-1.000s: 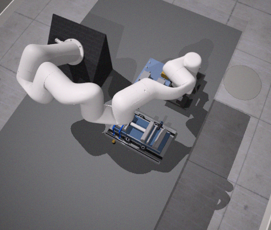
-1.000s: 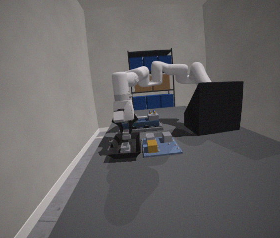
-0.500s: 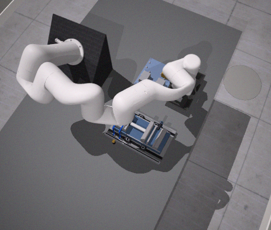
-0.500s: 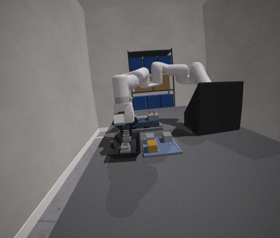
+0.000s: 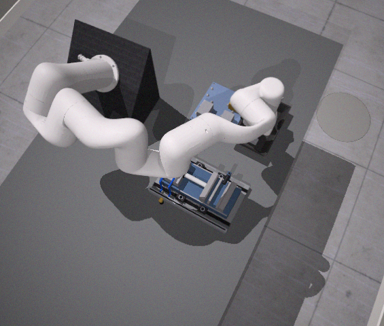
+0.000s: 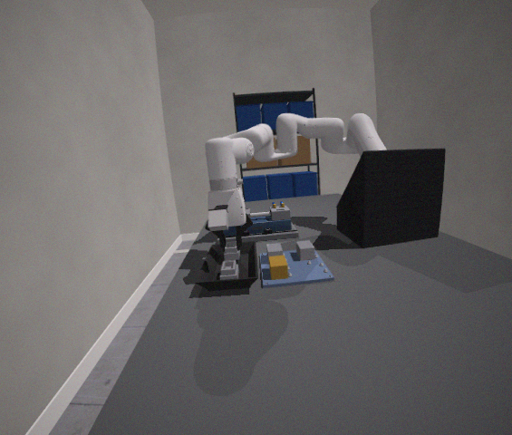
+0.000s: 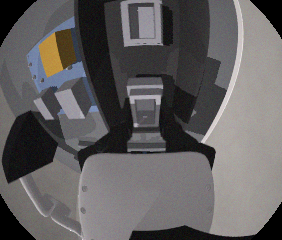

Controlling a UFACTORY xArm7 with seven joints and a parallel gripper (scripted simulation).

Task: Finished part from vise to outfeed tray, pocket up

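My gripper [image 6: 231, 246] is shut on a grey finished part [image 7: 145, 110], pocket up, and holds it low inside the black outfeed tray. I cannot tell whether the part touches the floor. A second finished part [image 7: 141, 22] lies flat further along the tray, also seen in the exterior view [image 6: 228, 269]. The blue vise [image 5: 201, 190] stands with nothing between its jaws. The blue infeed plate [image 6: 295, 271] carries a yellow blank [image 6: 277, 266] and two grey blanks [image 6: 275, 248] [image 6: 304, 249]. In the top view my arm hides the gripper and most of the tray [image 5: 269, 138].
The black slanted stand [image 6: 391, 197] that carries my arm's base is to the right of the plate. A shelf with blue bins [image 6: 275, 140] stands at the back. A wall runs close along the tray's left side. A small yellow knob [image 5: 161, 200] sits by the vise.
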